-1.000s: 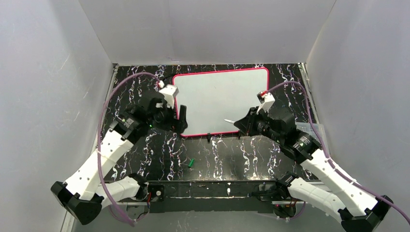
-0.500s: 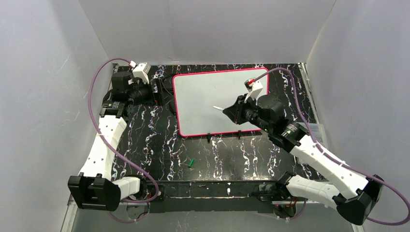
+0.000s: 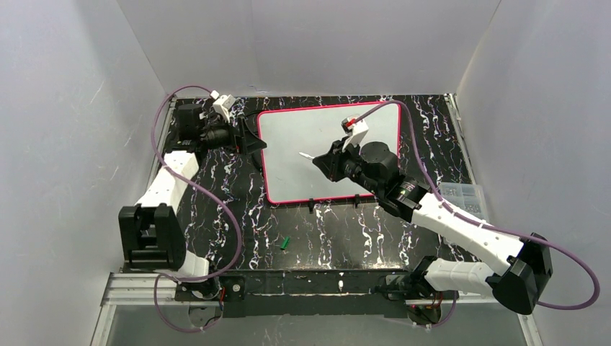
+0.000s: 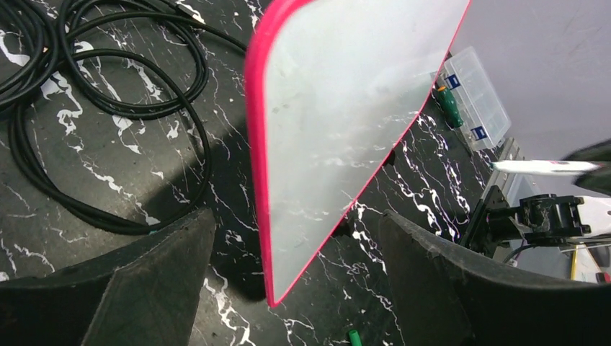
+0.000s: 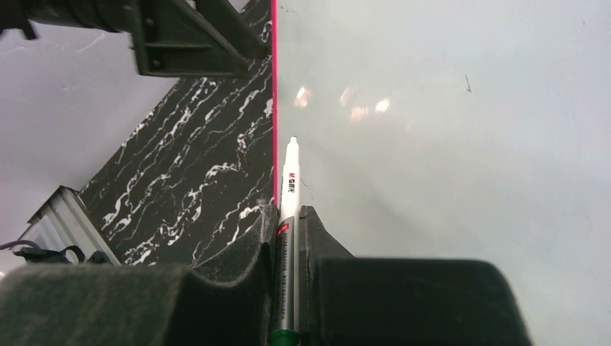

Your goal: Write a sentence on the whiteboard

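Right wrist: marker in right pincer

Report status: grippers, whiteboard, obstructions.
Right gripper shut on marker, tip over whiteboard. Left gripper open, straddling the board's rim. No lettering visible. Green cap on table, off the board.

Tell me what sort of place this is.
Probably a robotics lab test cell: a left arm and right arm bolted to a black marbled table, plain grey panels walling it in, and a whiteboard propped at a slant below the marker in the right hand.
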### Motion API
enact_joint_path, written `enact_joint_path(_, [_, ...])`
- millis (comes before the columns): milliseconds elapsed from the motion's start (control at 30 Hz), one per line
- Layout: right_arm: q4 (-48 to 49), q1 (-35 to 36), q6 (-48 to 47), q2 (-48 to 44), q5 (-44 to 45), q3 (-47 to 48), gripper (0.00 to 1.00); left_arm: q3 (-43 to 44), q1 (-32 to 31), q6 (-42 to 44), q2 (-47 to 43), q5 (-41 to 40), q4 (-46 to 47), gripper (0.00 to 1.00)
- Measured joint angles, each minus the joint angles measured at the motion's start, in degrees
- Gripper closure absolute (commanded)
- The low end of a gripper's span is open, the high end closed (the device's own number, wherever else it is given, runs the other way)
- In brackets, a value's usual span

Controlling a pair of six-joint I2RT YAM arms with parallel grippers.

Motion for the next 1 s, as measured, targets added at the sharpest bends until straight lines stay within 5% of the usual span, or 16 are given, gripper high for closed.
enact_joint_path(200, [2.71, 0.26, 0.02, -1.11, -0.83, -0.85, 0.99, 2.38, 0.00, -0.59, 8.09, 3.34, 3.56, 0.23])
enact_joint_path(467, [2.36, 0.26, -0.02, -4.24, -1.03, -1.92, 0.99, 5.44, 0.00, -2.38, 12.35, 9.49, 8.11, 0.52])
enact_joint_path(1000, [2.23, 0.33, -0.85, -6.03, -1.05, -4.20, 0.99, 1.14, 0.11, -1.49, 9.70, 13.86, 8.61, 0.83])
